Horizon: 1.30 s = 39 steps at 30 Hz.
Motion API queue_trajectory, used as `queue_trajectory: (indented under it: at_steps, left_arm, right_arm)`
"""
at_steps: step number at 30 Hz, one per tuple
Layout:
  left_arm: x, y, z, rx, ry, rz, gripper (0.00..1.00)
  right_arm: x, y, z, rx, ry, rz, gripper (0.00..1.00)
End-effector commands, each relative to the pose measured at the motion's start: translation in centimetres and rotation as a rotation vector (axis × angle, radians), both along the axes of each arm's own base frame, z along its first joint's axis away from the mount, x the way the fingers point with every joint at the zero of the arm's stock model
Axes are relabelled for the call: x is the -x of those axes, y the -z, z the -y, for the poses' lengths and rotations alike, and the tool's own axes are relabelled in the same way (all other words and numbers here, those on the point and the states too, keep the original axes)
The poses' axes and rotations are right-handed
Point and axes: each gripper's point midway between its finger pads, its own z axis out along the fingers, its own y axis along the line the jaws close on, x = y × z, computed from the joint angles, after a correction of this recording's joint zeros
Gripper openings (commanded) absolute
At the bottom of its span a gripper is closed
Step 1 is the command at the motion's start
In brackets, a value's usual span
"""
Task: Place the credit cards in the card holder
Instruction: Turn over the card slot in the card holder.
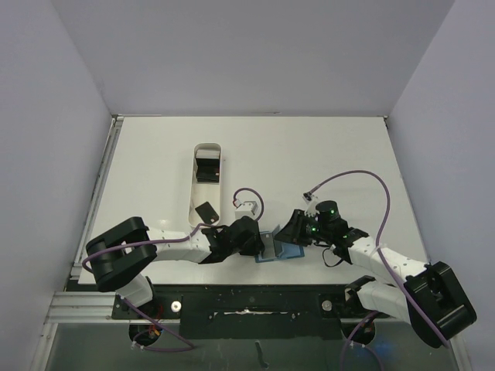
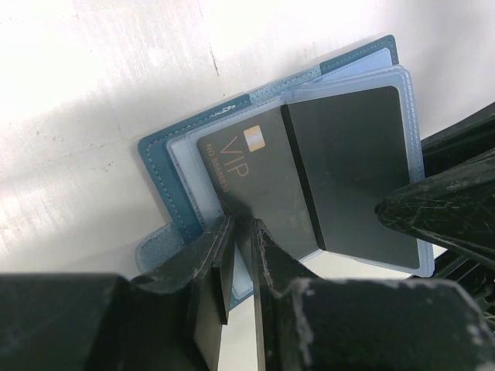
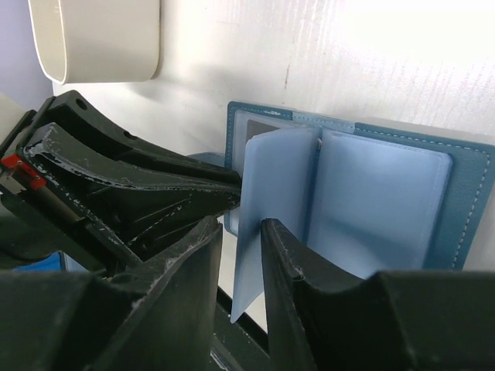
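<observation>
Left jaws press down on a VIP credit card [image 2: 255, 182] already fully in the card holder [image 2: 162, 182] while right jaws hold a sleeve [image 3: 271, 201] open, so next up is probably turning the sleeve over.

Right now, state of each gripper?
Left gripper: closed on nothing, its tips pressing on a black credit card, which is fully in the card holder.
Right gripper: part open around the card holder's pale inner sleeve.

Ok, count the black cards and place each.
4. In the white tray: a far card and a near card; the VIP card under the left pincer's tips; a sleeved card in the card holder. Others may hide.
</observation>
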Motion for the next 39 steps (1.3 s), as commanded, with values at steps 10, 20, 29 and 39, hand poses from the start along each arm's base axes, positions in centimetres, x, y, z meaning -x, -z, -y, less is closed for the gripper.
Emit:
queue_trajectory:
  at_steps: [10, 20, 29, 39]
  left_arm:
    - [-0.6, -2.2, 0.4, 0.047, -0.022, 0.04, 0.14]
    - [-0.9, -2.7, -0.1, 0.063, -0.044, 0.035, 0.15]
    - [-0.5, -3.3, 2.3, 0.155, 0.024, 0.002, 0.12]
    - [-0.5, -3.9, 4.8, 0.248, 0.073, -0.013, 0.12]
  right_arm:
    - [-0.1, -2.2, -2.1, -0.116, -0.075, 0.051, 0.38]
    - [-0.2, -2.6, -3.7, -0.128, -0.121, 0.047, 0.44]
    - [-0.1, -2.9, -3.3, -0.135, -0.093, 0.068, 0.49]
    - [0.3, -3.1, -3.1, -0.141, -0.097, 0.076, 0.52]
